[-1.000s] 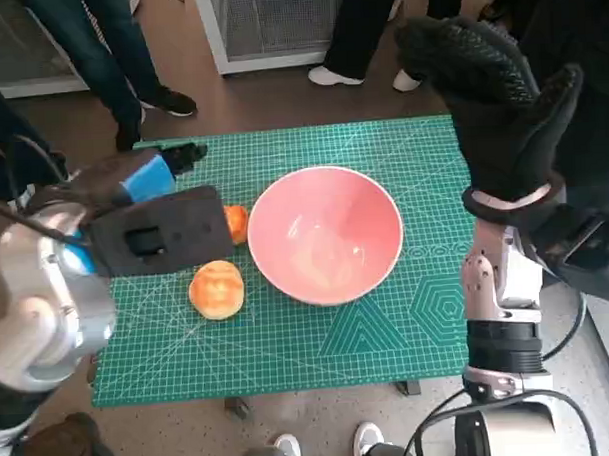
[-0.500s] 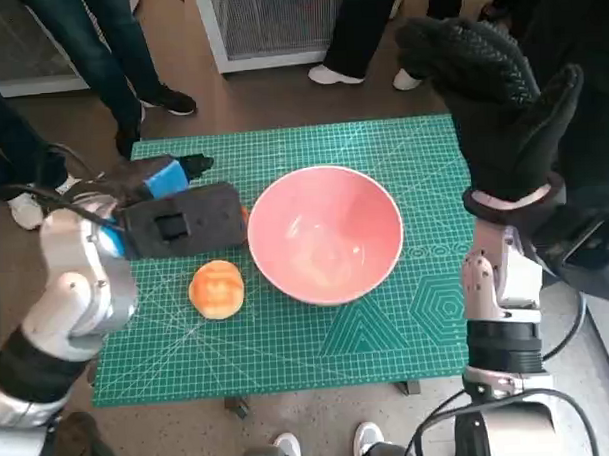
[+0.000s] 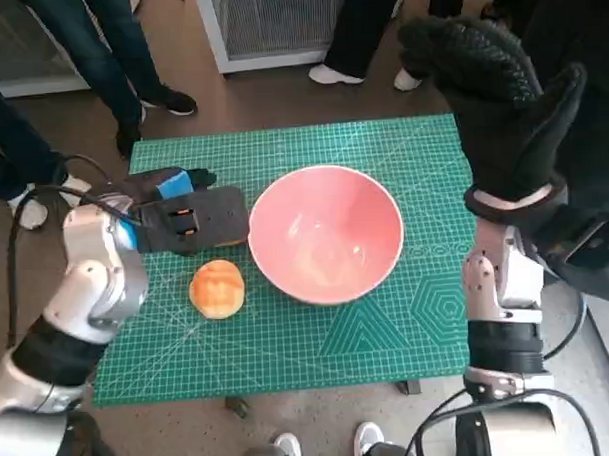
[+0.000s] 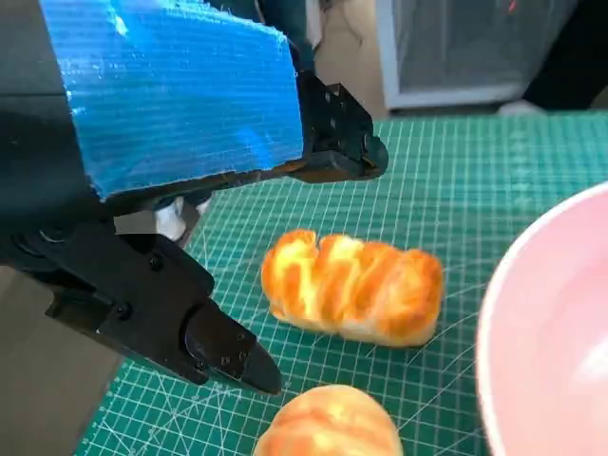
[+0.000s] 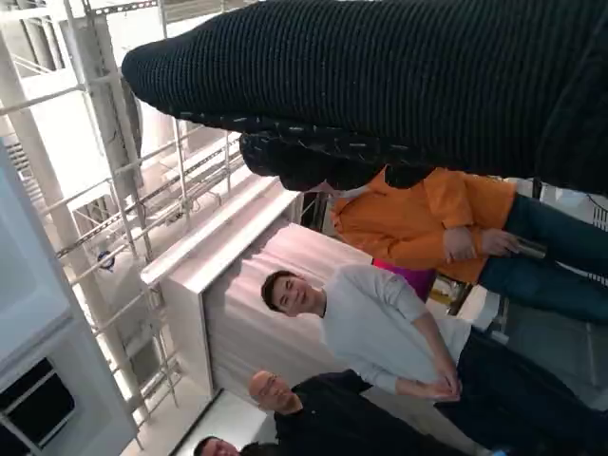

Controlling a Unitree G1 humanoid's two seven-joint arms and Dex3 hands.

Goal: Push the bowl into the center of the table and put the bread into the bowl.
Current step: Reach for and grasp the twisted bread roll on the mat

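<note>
Pale pink round bowl (image 3: 326, 234) already near the middle of the green gridded cutting-mat table (image 3: 388, 325), empty inside. Both breads yet to go in: braided golden loaf (image 4: 352, 288) just beside the bowl's rim, below the blue-taped black left hand (image 3: 184, 214), fingers (image 4: 337, 142) spread apart over the loaf, nothing gripped; round golden bun (image 3: 217, 288) on the mat nearer the robot, close to the bowl. Black-gloved right hand (image 3: 500, 91) raised well clear of the table, fingers apart, empty. Onlookers' legs and shoes (image 3: 335, 76) beyond the far edge. No obstacle between breads and bowl.
</note>
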